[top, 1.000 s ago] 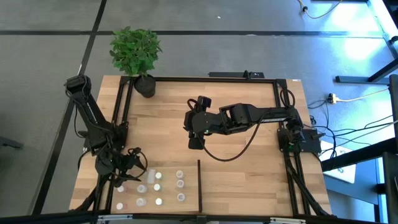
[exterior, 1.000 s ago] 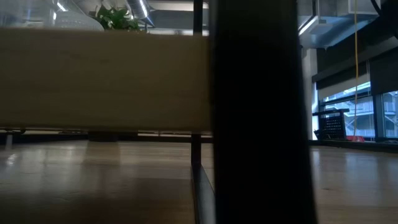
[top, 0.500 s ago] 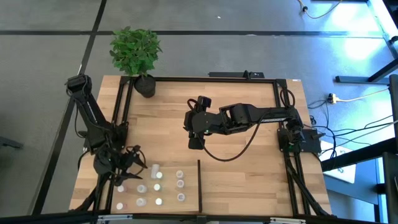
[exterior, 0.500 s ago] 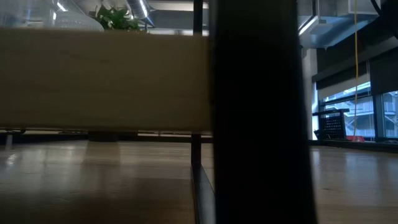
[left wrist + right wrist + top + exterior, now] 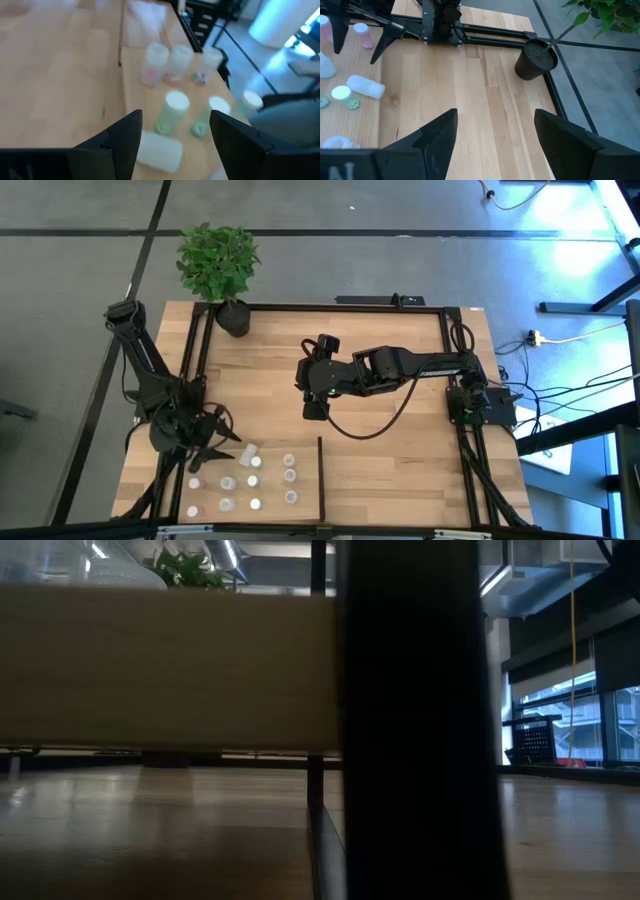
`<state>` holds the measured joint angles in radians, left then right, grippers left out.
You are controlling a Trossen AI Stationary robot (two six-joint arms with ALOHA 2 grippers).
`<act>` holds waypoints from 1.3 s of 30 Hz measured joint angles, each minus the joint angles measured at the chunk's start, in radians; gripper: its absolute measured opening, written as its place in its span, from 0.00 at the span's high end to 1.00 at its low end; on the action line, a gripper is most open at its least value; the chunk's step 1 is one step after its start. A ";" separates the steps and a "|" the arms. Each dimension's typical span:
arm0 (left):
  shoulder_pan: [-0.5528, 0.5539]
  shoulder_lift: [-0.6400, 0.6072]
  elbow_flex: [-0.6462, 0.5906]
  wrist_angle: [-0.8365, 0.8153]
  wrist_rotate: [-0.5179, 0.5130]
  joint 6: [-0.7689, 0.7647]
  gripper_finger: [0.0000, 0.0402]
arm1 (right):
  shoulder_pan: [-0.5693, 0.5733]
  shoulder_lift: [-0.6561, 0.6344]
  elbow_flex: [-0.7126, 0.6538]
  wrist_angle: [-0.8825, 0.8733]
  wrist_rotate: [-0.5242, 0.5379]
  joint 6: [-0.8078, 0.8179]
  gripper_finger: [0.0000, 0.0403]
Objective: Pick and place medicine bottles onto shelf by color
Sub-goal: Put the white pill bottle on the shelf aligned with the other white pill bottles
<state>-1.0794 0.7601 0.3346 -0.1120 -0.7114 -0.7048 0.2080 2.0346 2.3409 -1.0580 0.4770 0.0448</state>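
Several medicine bottles stand in loose rows on the shelf, at its near-left part, left of the short black divider bar. One more bottle lies tipped on its side at the edge of the group, nearest the left gripper. In the left wrist view that toppled bottle sits on the wood between the two dark fingers, close to their tips, but apart from both; the fingers are spread and grasp nothing. The upright bottles stand just beyond it, some with pinkish contents, some greenish.

Over the middle of the shelf, well apart from the bottles, the right gripper hangs with its fingers spread wide and empty. A potted plant stands at the far-left corner.
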 joint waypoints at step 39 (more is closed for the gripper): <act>0.278 0.511 0.481 -0.652 0.288 -0.416 0.44 | 0.000 0.000 0.000 0.000 0.000 0.000 0.34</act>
<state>-0.8013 1.2713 0.8158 -0.7643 -0.4232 -1.1204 0.2081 2.0348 2.3409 -1.0580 0.4770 0.0445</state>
